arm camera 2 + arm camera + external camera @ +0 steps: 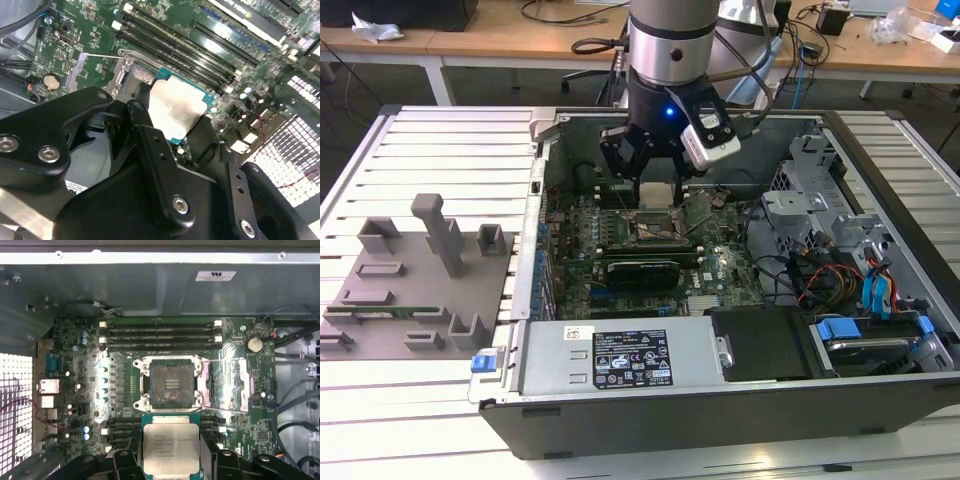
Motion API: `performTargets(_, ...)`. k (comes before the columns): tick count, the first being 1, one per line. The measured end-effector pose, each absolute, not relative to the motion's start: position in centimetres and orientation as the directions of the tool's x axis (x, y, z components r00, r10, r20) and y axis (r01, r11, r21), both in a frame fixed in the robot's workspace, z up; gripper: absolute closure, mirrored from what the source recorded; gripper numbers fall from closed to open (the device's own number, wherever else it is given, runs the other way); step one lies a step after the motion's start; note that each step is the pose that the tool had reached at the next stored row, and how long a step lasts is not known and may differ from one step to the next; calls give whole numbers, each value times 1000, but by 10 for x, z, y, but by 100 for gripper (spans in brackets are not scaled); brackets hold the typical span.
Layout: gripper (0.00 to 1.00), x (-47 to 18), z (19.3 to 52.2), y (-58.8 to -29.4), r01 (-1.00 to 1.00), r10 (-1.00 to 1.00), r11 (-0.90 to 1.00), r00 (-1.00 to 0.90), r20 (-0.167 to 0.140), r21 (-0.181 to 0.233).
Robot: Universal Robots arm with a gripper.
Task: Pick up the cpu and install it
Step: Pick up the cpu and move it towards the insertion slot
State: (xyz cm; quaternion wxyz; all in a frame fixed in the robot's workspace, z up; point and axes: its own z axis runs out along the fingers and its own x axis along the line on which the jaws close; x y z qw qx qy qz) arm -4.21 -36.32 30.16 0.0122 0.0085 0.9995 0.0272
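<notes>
Item: cpu, clamped at two opposite edges by the gripper.
Position: held in the air just beside the open socket, apart from it.
Orientation: flat, silvery lid up, edges parallel to the socket's frame. It is near-square, with no clear long axis.

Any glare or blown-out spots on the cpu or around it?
Second wrist view: the cpu is washed nearly white by glare. First wrist view: cpu evenly lit, vented side panel blown out. Exterior view: blue light glows on the arm.
</notes>
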Motion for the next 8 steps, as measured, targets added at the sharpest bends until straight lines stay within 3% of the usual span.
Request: performTargets(8, 46, -30, 294, -349, 16, 17, 998, -1000, -24, 55)
